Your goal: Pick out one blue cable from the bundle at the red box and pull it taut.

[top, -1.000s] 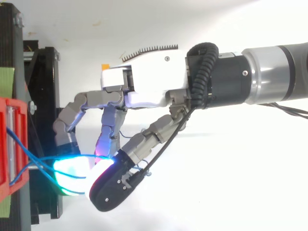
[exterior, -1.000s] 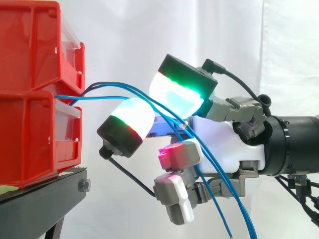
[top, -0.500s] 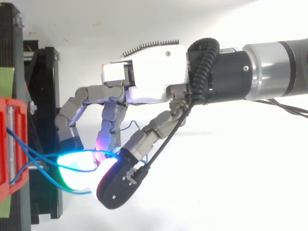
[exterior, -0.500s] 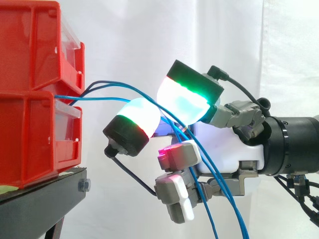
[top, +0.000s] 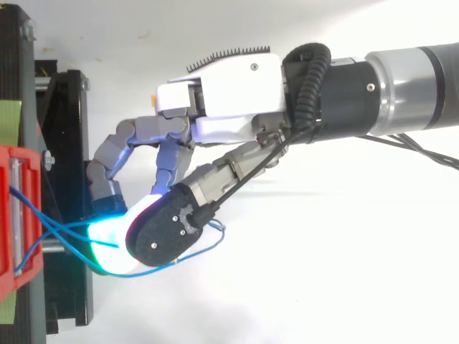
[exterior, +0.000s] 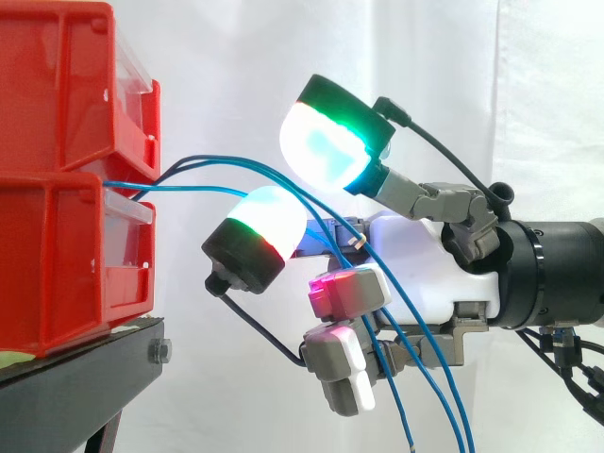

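Observation:
Several thin blue cables [exterior: 236, 172] come out between the two stacked red bins [exterior: 57, 264] at the left. They arc rightward, slack, and drop through my hand [exterior: 425, 274] toward the bottom edge. My fingers are curled round them. One glowing white-green pad [exterior: 326, 142] stands raised above a second pad [exterior: 269, 222], and the cables run through the gap between the two. The lower magenta-lit fingertips [exterior: 344, 293] curl in front of the falling strands. From above, the black-backed pad [top: 161, 233] covers the cyan-glowing one, and a blue cable [top: 64, 229] loops under it from the red bin [top: 11, 215].
The bins rest on a black stand [exterior: 85, 368] whose frame [top: 68, 143] lies just left of the fingers. A white curtain [exterior: 245, 57] hangs behind. The arm [top: 401, 86] enters from the right.
The upper glowing pad has lifted away from the lower one, widening the gap round the cables. From above it has swung over the other pad, and a cable loop now shows beside it.

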